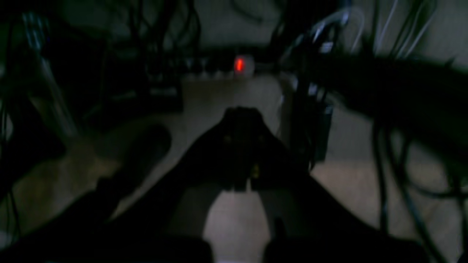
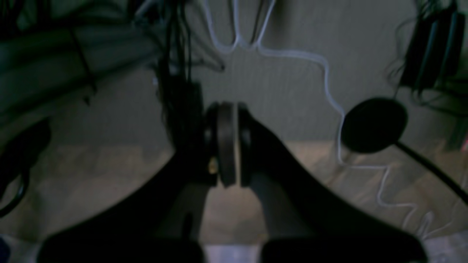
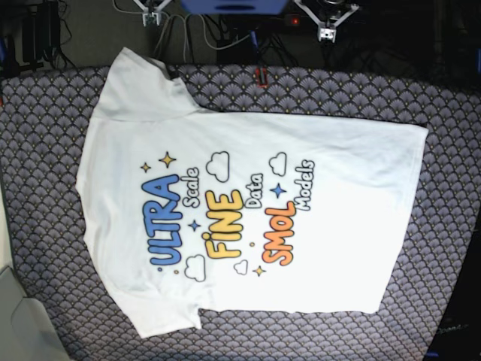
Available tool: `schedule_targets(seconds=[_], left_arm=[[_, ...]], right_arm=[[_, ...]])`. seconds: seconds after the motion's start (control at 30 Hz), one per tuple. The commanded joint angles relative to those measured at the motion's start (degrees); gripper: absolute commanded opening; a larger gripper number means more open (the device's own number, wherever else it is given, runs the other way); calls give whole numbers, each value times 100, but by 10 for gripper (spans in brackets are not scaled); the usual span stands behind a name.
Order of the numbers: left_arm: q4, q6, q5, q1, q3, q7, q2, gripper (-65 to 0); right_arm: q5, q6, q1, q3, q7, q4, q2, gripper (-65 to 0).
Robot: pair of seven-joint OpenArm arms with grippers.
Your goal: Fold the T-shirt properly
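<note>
Both grippers closed and empty at the far edge, shirt flat in front of them

Left wrist view: the left gripper (image 1: 241, 146) is dark and blurred, jaws together with nothing between them, pointing at cables and a red light (image 1: 238, 64), no cloth in sight. Right wrist view: the right gripper (image 2: 228, 144) has its pads pressed together, holding nothing, above bare floor and a white cable (image 2: 329, 91). Base view: the T-shirt (image 3: 248, 210) lies print-up on the patterned worktop (image 3: 451, 105), long axis running across, collar end at the picture's left and hem at its right. Both grippers sit beyond the top edge; the right one (image 3: 152, 11) is nearer the sleeve, the left one (image 3: 326, 19) nearer the hem.
</note>
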Motion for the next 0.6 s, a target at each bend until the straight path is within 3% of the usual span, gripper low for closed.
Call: schedule_targets(seconds=[0.0,0.37,0.57], left_arm=[[187,-6,-10,218,-6,-67,-87,-647],[2991,-49,-10,1572,-656,-31,-175,-647],[4406,-58,-10,2240,-647,-23,-192,-647]], right_arm=[[7,-7,-252,3,94,320,39,-650],[7,-7,-2001,56,58,3273,610,-650],[16,-7,-2705,258,50,4698,645,-650]])
